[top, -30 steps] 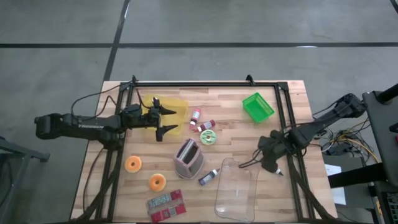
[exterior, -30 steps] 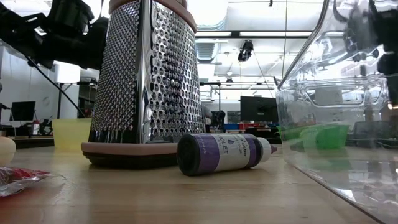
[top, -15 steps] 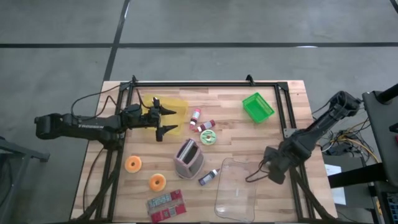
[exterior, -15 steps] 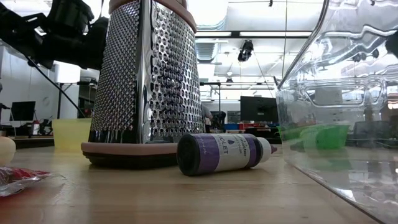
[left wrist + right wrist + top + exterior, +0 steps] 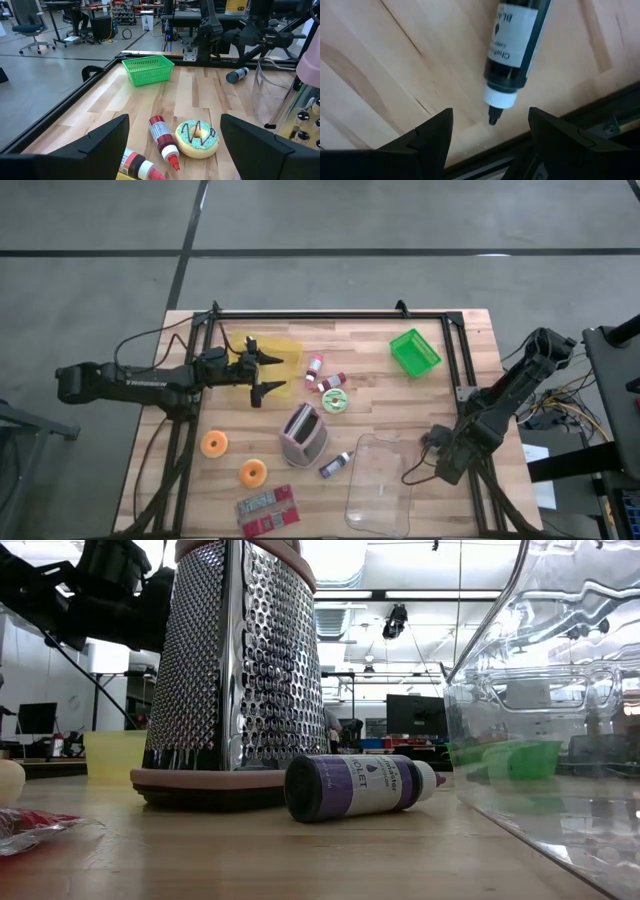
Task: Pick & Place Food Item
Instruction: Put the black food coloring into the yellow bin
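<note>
A donut with teal icing (image 5: 197,137) lies flat on the wood just ahead of my left gripper (image 5: 268,376), which hovers open and level at the far left. Two orange donuts (image 5: 214,444) (image 5: 252,472) lie nearer the front left. My right gripper (image 5: 447,463) points down near the table's right edge, beside the clear tub (image 5: 382,482). In the right wrist view its open fingers (image 5: 434,134) stand above the table, with a black dropper bottle (image 5: 516,42) lying on its side just ahead of them, untouched.
Two red bottles (image 5: 161,135) lie beside the iced donut. A metal grater (image 5: 235,670) and a violet bottle (image 5: 360,786) sit mid-table. A green basket (image 5: 414,351) is at the far right, a yellow cup (image 5: 277,352) is by the left gripper, and a red packet (image 5: 267,510) lies at the front.
My right gripper has swung toward the table's near edge, sinking a little and rolling about its own axis, its fingers still open. The left arm and all objects have kept still.
</note>
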`<state>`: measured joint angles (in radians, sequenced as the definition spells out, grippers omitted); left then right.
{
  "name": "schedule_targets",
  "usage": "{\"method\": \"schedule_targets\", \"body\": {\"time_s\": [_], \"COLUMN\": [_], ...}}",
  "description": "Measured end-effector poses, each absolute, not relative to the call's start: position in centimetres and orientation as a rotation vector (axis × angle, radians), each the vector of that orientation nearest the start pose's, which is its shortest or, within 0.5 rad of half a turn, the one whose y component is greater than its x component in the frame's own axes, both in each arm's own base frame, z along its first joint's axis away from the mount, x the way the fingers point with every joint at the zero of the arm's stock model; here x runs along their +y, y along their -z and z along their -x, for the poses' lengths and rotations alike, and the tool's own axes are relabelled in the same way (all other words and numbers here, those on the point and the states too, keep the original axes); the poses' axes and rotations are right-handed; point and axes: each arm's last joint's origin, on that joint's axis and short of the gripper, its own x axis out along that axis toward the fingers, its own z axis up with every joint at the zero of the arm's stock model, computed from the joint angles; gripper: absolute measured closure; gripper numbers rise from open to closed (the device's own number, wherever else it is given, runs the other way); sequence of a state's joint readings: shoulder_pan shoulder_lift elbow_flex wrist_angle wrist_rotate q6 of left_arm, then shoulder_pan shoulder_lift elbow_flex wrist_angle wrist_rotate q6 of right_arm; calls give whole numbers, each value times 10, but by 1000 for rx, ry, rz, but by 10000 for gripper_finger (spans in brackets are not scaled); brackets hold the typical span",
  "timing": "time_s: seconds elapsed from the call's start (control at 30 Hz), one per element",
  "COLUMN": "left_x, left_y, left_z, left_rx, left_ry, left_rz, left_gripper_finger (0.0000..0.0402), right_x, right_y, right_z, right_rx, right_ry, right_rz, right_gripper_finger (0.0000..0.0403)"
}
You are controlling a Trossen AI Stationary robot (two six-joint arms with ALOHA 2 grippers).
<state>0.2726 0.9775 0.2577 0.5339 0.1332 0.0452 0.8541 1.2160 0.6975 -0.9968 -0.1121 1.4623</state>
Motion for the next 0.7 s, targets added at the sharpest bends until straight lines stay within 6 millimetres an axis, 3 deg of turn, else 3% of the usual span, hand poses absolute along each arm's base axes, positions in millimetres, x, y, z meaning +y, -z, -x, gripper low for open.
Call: {"method": "schedule_targets", "body": {"time_s": [0.3, 0.7], "left_x": [48, 48], "left_y": [-188, -188], "left_z": [-185, -185], "left_rx": [185, 185], "left_ry": [-135, -135], "left_rz": [-8, -8], "left_gripper_finger": [88, 88], "right_x": [151, 158], "right_y": [-170, -152], "right_z": [-115, -116], "right_rx": [1676, 1734], "right_ry": [410, 479], "right_rz": [-558, -477], "right_gripper_finger": [149, 149]}}
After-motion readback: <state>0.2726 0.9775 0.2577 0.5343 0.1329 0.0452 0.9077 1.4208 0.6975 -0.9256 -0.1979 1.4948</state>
